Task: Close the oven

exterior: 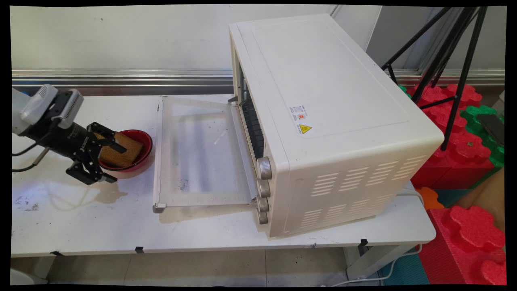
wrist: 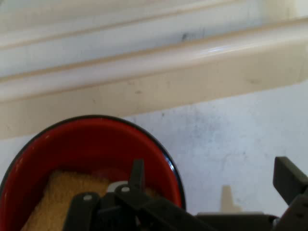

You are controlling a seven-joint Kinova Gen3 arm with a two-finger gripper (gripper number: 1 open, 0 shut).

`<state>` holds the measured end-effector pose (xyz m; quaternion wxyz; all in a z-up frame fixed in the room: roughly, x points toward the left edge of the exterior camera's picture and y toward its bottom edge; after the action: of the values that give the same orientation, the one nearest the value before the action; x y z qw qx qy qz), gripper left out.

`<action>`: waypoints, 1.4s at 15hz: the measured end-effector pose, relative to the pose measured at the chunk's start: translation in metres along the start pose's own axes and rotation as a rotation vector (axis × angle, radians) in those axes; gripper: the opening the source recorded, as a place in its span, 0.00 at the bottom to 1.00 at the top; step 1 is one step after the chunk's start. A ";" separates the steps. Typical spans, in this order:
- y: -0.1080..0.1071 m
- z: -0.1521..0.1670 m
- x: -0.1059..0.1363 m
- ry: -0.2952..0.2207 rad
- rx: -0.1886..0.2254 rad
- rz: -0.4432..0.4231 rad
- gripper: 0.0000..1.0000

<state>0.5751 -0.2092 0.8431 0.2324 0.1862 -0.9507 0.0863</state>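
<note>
We see black two-finger gripper (exterior: 111,161) jaws apart astride round red bowl (exterior: 146,139) rim | brown sponge-like slab (exterior: 121,151) inside; white toaster oven (exterior: 331,121) door open on counter (exterior: 80,226)

White toaster oven (exterior: 331,121), door (exterior: 202,153) folded down flat on table (exterior: 80,226); red foam blocks (exterior: 464,153) and black tripod (exterior: 448,52) beyond.

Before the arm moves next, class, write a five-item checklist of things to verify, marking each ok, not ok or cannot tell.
1. Gripper open: ok, jaws spread wide, holding nothing.
2. Brown slice lying in the red bowl: ok.
3. Fingers on either side of the slice: not ok; one finger is over the bowl, the other is outside its rim.
4. Oven door open: ok, lying flat on the table.
5. Space free inside the oven: cannot tell.
</note>
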 end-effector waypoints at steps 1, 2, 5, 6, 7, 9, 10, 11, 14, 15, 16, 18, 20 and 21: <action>0.002 -0.003 0.002 0.007 -0.003 -0.006 1.00; 0.005 -0.006 0.005 0.016 -0.006 -0.013 1.00; 0.005 -0.013 0.009 0.036 -0.019 -0.023 1.00; 0.007 -0.014 0.010 0.042 -0.021 -0.028 1.00; 0.010 -0.015 0.011 0.047 -0.024 -0.035 1.00; 0.014 -0.013 0.012 0.051 -0.029 -0.045 1.00; 0.017 -0.012 0.013 0.053 -0.031 -0.049 1.00; 0.018 -0.010 0.014 0.056 -0.033 -0.051 1.00; 0.020 -0.006 0.016 0.059 -0.035 -0.055 1.00; 0.020 -0.005 0.016 0.060 -0.036 -0.055 1.00; 0.020 -0.004 0.016 0.059 -0.036 -0.054 1.00; 0.020 -0.001 0.015 0.056 -0.036 -0.051 1.00; 0.020 0.004 0.014 0.051 -0.038 -0.043 1.00; 0.020 0.007 0.014 0.049 -0.038 -0.037 1.00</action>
<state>0.5533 -0.1973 0.8423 0.2609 0.1972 -0.9425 0.0685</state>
